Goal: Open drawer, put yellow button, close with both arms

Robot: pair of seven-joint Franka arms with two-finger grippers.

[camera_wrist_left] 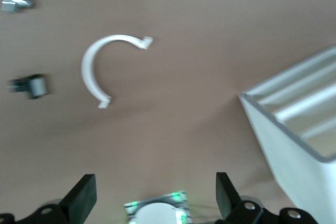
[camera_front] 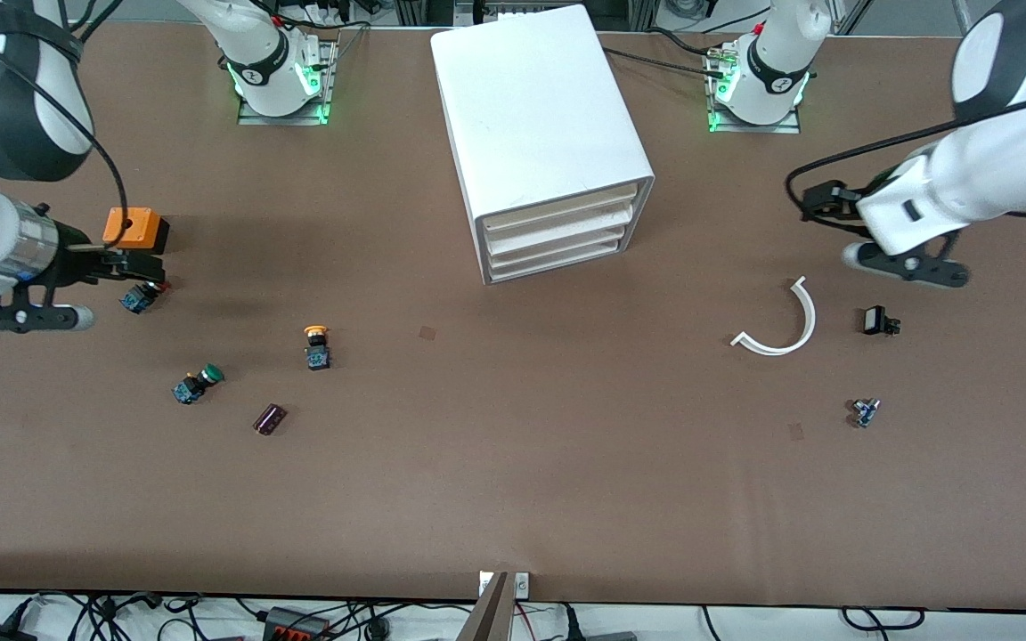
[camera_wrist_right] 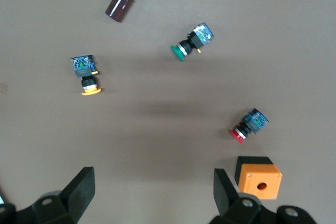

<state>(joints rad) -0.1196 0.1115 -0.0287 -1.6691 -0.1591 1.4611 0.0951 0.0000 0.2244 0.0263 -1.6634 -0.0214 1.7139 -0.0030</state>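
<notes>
The white cabinet (camera_front: 540, 116) stands mid-table near the arms' bases, its drawer fronts facing the front camera. Its uppermost drawer (camera_front: 557, 206) is shut. The yellow button (camera_front: 316, 345) lies on the table toward the right arm's end, nearer to the front camera than the cabinet; it also shows in the right wrist view (camera_wrist_right: 86, 77). My right gripper (camera_front: 28, 316) hangs open and empty in the air (camera_wrist_right: 152, 187) at the right arm's end, beside an orange box. My left gripper (camera_front: 909, 267) hangs open and empty (camera_wrist_left: 155, 192) over the left arm's end; the cabinet (camera_wrist_left: 294, 156) shows in its view.
An orange box (camera_front: 132, 229), a red-capped switch (camera_front: 141, 296), a green-capped switch (camera_front: 197, 384) and a dark cylinder (camera_front: 270, 418) lie near the yellow button. A white curved piece (camera_front: 780, 325), a small black part (camera_front: 878, 321) and a small metal part (camera_front: 864, 411) lie toward the left arm's end.
</notes>
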